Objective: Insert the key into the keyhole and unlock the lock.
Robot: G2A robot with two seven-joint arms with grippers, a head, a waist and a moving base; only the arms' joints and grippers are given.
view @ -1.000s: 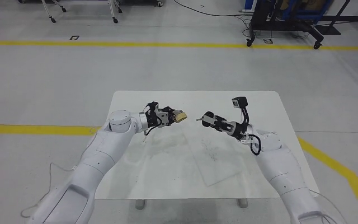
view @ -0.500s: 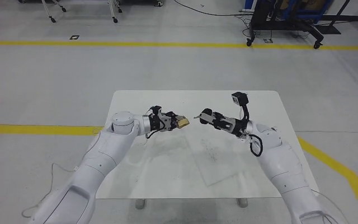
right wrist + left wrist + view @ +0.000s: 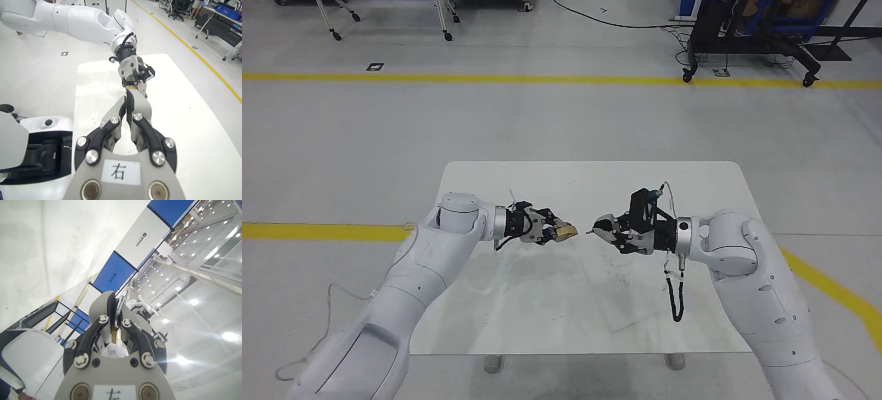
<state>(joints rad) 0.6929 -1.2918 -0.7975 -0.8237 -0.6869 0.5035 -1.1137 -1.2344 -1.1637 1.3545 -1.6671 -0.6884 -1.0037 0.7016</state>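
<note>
Above the middle of the white table (image 3: 692, 190) my left gripper (image 3: 556, 231) is shut on a brass padlock (image 3: 566, 233). In the left wrist view the padlock's brass body (image 3: 114, 334) sits between the fingers, with its steel shackle (image 3: 120, 305) at the left gripper's (image 3: 116, 303) tips. My right gripper (image 3: 601, 226) faces it a short gap away, shut on the key, whose thin tip (image 3: 592, 229) points at the padlock. In the right wrist view the right gripper's (image 3: 126, 98) pads press together and hide the key. Just beyond them are the left gripper (image 3: 136, 85) and the padlock (image 3: 131, 87).
A clear flat sheet (image 3: 637, 295) lies on the table's near right part. Both arms hang over the table's middle, above its surface. The floor around the table has yellow lines, and carts stand far behind.
Both wrists have turned and both grippers have shifted slightly toward the table's near side. The right arm's wrist camera has swung round. The padlock and the key tip stay close, facing each other.
</note>
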